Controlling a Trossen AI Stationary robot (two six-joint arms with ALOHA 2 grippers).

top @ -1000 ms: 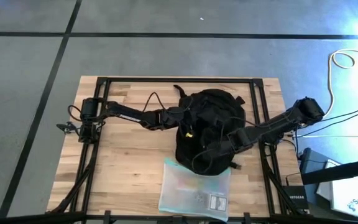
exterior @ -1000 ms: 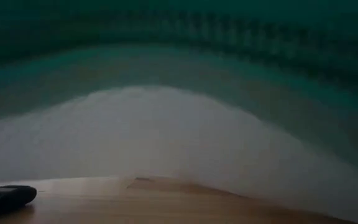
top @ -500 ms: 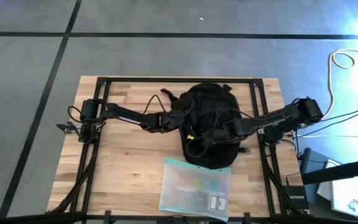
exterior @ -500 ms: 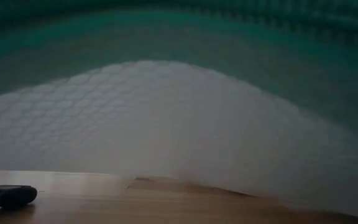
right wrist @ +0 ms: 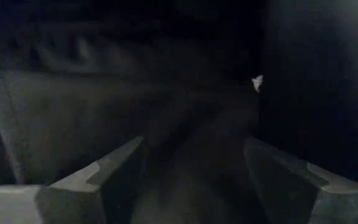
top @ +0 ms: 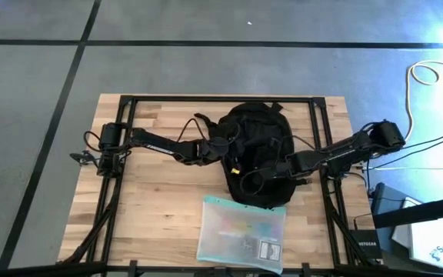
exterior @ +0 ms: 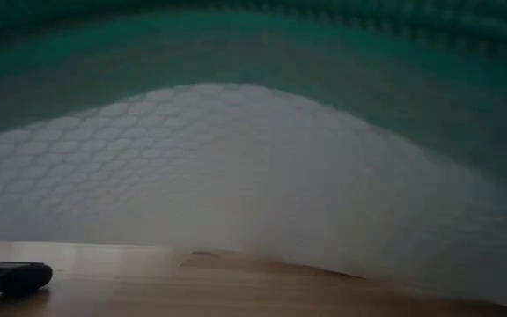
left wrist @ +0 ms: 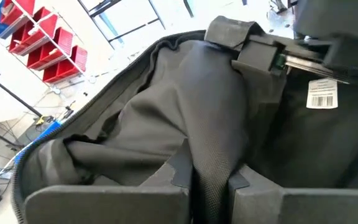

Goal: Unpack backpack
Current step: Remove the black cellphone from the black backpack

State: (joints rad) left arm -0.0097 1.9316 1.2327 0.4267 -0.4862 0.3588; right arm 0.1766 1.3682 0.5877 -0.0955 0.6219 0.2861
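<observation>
The backpack [top: 256,150] lies on the wooden table [top: 144,200], near the middle and toward the far edge, and both arms reach into it from the two sides. The left gripper [left wrist: 211,183] is at the left side of the bag; in the left wrist view its two fingers are pressed together on a fold of the black fabric at the rim of the opening, so it is clenched on the backpack. In the same view the open mouth of the bag shows, with its grey inner lining [left wrist: 166,118], and the other arm enters it from above, with a white barcode label [left wrist: 322,94] on the inside of the bag below it. The right gripper [right wrist: 191,168] is inside the bag, at the right side of the opening in the high view. Its wrist view is very dark, but the two fingers stand apart with only dim fabric between them, so it is released and holds nothing that can be seen. A translucent pouch [top: 241,233] with teal edge lies flat at the near edge of the table, just beside the bottom of the backpack. The low view is almost filled by this pouch, and a small dark object [exterior: 16,276] lies on the table at its left.
</observation>
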